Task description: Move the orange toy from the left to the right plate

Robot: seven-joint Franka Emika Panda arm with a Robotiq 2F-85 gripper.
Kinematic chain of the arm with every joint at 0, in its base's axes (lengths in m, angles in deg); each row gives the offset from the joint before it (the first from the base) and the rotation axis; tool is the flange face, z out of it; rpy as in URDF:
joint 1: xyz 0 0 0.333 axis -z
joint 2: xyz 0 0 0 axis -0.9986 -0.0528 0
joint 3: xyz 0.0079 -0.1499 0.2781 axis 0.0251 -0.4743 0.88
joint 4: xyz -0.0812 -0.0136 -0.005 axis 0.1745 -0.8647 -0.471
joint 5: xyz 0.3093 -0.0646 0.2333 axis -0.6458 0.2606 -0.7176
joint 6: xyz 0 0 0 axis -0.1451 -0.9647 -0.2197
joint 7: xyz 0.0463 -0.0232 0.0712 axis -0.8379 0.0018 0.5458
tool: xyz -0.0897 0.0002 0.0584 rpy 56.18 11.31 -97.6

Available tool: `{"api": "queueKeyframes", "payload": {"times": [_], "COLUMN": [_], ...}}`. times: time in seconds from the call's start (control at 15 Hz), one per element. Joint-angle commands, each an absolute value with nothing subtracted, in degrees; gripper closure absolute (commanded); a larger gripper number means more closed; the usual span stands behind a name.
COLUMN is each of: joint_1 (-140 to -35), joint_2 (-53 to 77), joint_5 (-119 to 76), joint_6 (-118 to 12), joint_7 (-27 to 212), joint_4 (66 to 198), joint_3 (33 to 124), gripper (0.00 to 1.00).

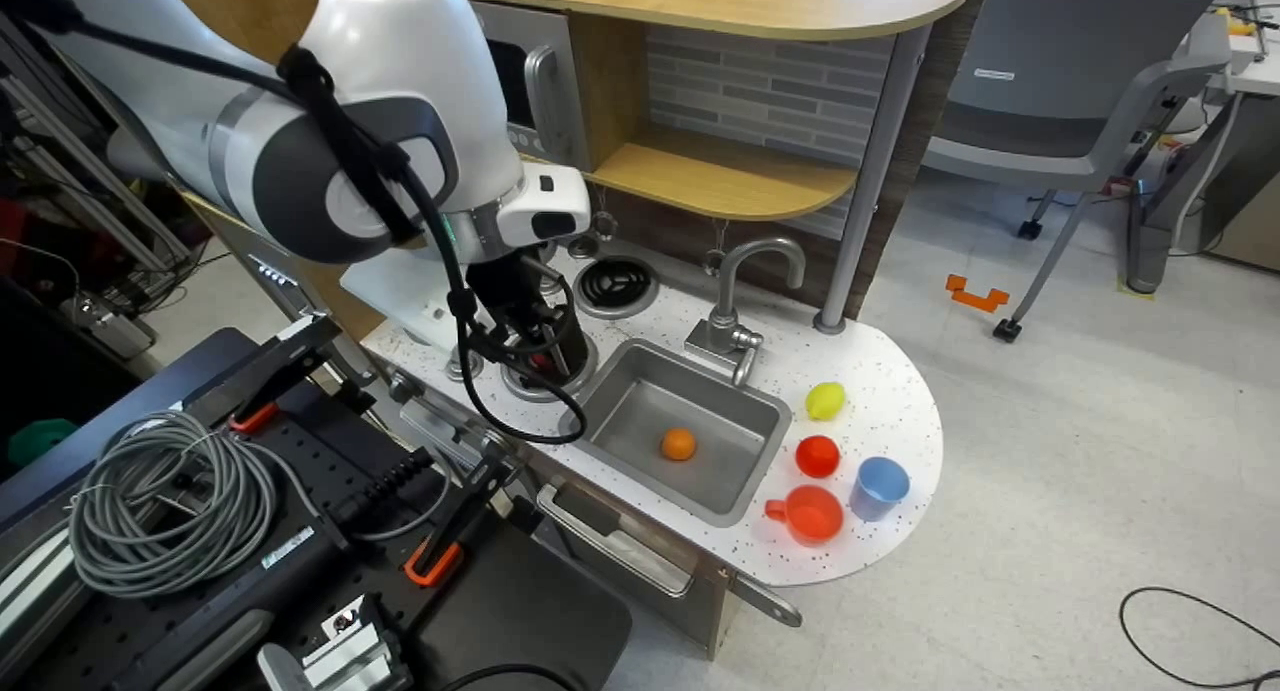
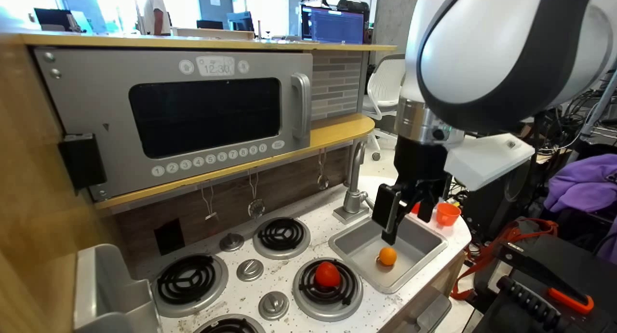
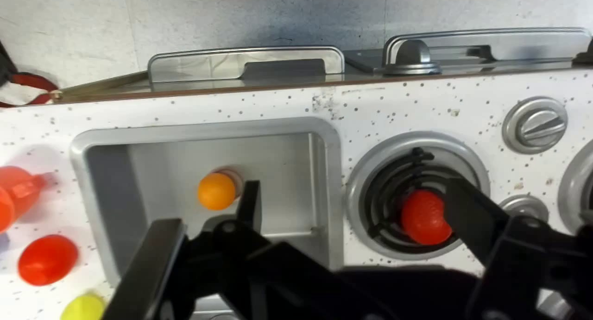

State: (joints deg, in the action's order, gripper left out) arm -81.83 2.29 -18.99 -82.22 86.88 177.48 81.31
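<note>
Pincer (image 3: 356, 195): spread wide | red-orange toy (image 2: 328, 274): resting on burner (image 2: 328, 312) | orange ball (image 3: 216, 191): in sink (image 3: 171, 155)

In an exterior view, the small round red-orange toy (image 2: 327, 273) rests on the round black coil burner (image 2: 325, 296), left of the rectangular grey metal sink (image 2: 407, 264). In it lies the round orange ball (image 2: 387, 256); behind it, the curved grey metal faucet (image 1: 727, 311). On the speckled white counter (image 1: 895, 396), right of the sink in an exterior view, the yellow oval lemon (image 1: 826, 401), round red object (image 1: 818, 456) and red-orange handled cup (image 1: 813, 514) run back to front, the blue cup (image 1: 880, 489) rightmost.
</note>
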Motion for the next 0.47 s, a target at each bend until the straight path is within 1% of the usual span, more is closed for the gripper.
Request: {"api": "queueKeyframes", "payload": {"times": [0.0,0.07,0.13,0.27,0.4], "joint_1": [-86.05,-85.89,-84.34,-84.42,-84.45], "joint_2": [9.51,10.03,7.07,8.86,9.09], "joint_5": [-17.13,-16.69,-18.58,-18.15,-17.92], "joint_6": [-74.18,-69.81,-75.34,-71.69,-71.11], "joint_7": [91.85,91.67,89.36,89.79,90.15], "joint_4": [178.97,178.17,177.68,177.68,177.71], "joint_3": [74.86,74.41,76.57,75.62,75.53], "gripper": [0.0,0.0,0.0,0.0,0.0]}}
